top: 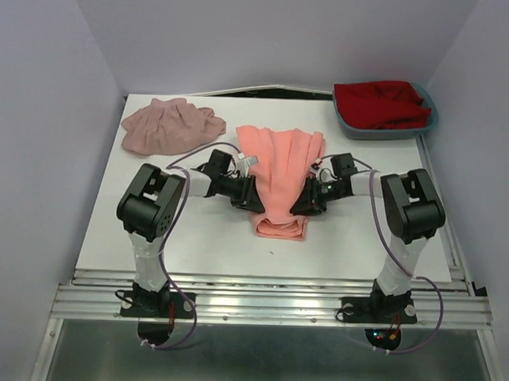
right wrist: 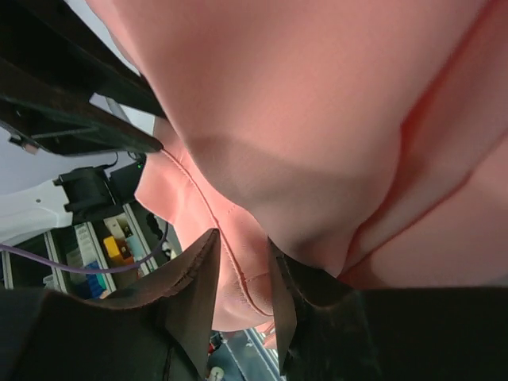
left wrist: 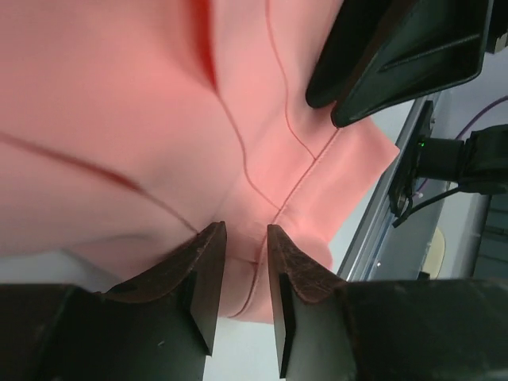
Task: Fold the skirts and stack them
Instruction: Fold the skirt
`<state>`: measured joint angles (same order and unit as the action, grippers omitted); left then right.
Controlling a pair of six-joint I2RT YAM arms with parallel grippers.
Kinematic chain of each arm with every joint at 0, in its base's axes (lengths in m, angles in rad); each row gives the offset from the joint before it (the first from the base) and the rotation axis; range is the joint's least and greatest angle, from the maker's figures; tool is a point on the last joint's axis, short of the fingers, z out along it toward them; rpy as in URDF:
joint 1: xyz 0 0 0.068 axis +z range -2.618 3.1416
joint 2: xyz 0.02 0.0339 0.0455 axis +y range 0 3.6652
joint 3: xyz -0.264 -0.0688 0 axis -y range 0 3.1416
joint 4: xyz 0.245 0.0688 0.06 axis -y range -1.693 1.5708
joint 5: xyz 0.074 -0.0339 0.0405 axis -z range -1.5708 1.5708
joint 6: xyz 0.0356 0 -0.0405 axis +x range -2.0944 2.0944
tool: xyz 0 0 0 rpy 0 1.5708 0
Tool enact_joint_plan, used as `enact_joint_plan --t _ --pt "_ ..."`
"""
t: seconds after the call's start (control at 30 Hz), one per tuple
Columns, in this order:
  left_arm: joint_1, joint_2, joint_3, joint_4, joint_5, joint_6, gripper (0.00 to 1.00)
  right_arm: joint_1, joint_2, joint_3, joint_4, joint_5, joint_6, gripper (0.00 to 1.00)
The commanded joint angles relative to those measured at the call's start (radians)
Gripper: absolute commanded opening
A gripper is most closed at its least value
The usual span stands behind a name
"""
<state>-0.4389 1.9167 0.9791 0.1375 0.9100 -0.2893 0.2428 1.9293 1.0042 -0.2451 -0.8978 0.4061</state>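
Note:
The salmon-coral pleated skirt [top: 280, 162] lies in the middle of the white table [top: 194, 238], its narrow end toward the near edge. My left gripper [top: 253, 196] is part open at its left side and my right gripper [top: 303, 198] is part open at its right side, facing each other. In the left wrist view the fingers stand close together [left wrist: 247, 230] on a stitched fold of the skirt [left wrist: 119, 119]. In the right wrist view the jaws [right wrist: 242, 236] stand part open at a seamed edge and the skirt [right wrist: 302, 95] drapes over one finger. The mauve-pink gathered skirt [top: 169, 125] lies bunched at the back left.
A blue-grey basket [top: 428, 121] with red cloth [top: 383, 103] in it stands at the back right corner. Grey walls close in the table on three sides. A metal rail [top: 268, 291] runs along the near edge.

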Motion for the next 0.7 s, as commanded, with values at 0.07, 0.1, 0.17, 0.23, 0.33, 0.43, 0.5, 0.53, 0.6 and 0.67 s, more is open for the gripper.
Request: enact_joint_plan --t 0.07,0.1,0.17,0.23,0.33,0.43,0.5,0.53,0.6,0.67 --pt "-0.015 -0.074 -0.04 -0.044 -0.023 0.07 0.4 0.0 -0.006 -0.015 -0.063 0.152 -0.085 0.34" --pt "-0.036 -0.09 -0.049 -0.044 -0.032 0.078 0.4 0.0 -0.015 -0.007 -0.075 0.158 -0.101 0.33" --pt "-0.056 -0.128 -0.068 -0.044 -0.034 0.102 0.4 0.0 -0.024 0.014 -0.097 0.151 -0.125 0.33" --pt "-0.073 -0.162 -0.076 -0.042 -0.016 0.114 0.42 0.0 -0.044 0.033 -0.137 0.131 -0.156 0.34" --pt "-0.077 -0.292 -0.079 -0.047 0.01 0.134 0.47 0.0 -0.13 0.094 -0.198 0.067 -0.229 0.44" --pt "-0.078 -0.378 -0.048 -0.099 -0.034 0.209 0.54 0.0 -0.182 0.181 -0.247 -0.004 -0.239 0.51" --pt "-0.107 -0.447 0.015 -0.186 -0.174 0.28 0.6 0.0 -0.22 0.223 -0.253 -0.032 -0.221 0.57" --pt "-0.16 -0.479 0.057 -0.222 -0.247 0.388 0.62 0.0 -0.23 0.253 -0.253 -0.029 -0.217 0.58" --pt "-0.24 -0.508 0.073 -0.288 -0.464 0.522 0.68 0.0 -0.243 0.287 -0.253 -0.018 -0.223 0.57" --pt "-0.326 -0.533 0.061 -0.314 -0.592 0.585 0.72 0.0 -0.239 0.298 -0.26 -0.016 -0.237 0.56"
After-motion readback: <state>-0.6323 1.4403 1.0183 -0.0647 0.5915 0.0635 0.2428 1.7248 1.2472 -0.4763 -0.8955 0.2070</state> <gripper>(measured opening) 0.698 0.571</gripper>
